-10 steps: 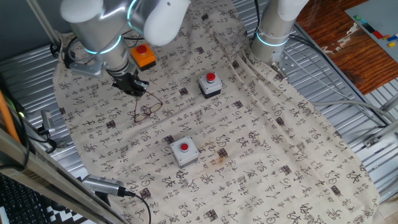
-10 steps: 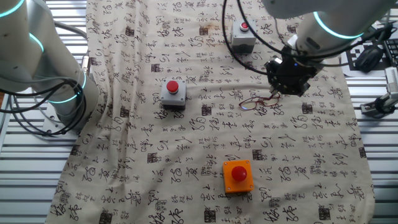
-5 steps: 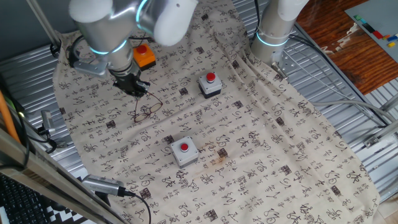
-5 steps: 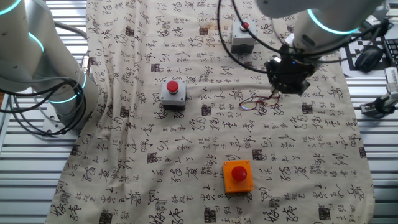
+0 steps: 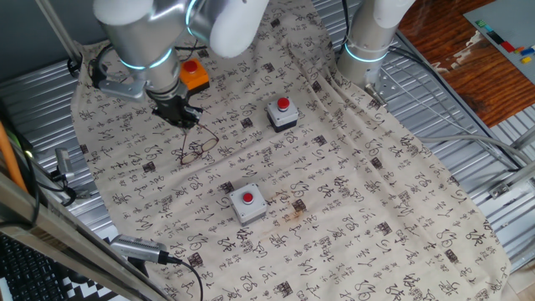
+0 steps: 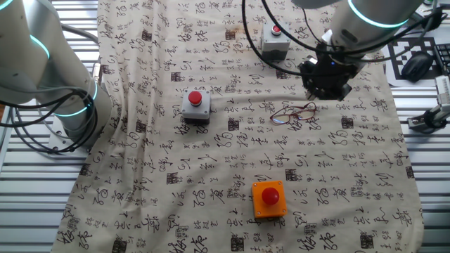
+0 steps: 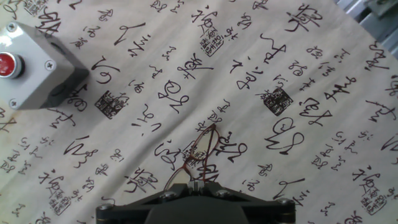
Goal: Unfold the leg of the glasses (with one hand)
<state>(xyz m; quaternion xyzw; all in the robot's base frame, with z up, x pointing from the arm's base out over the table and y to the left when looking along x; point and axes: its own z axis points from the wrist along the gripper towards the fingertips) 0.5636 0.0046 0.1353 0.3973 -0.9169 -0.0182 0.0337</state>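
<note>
The glasses (image 5: pixel 198 149) are a thin reddish-brown wire frame lying flat on the printed cloth. The other fixed view shows the glasses (image 6: pixel 292 112) with one thin leg reaching toward the gripper. My gripper (image 5: pixel 185 121) hangs well above and behind them, and in the other fixed view the gripper (image 6: pixel 327 91) stands a little clear of the leg's end. Looking down from the hand, the glasses (image 7: pixel 202 149) lie just ahead of the gripper (image 7: pixel 198 184), whose fingertips are pressed together. Their near wires run out of sight under the fingertips. I see nothing held.
Two grey boxes with red buttons (image 5: pixel 282 114) (image 5: pixel 247 203) and an orange box (image 5: pixel 194 75) stand on the cloth. One grey box (image 7: pixel 31 68) shows at the hand view's upper left. A second robot arm's base (image 6: pixel 67 105) stands at the table's edge.
The gripper has risen and drawn back a little from the glasses. The glasses lie about where they were.
</note>
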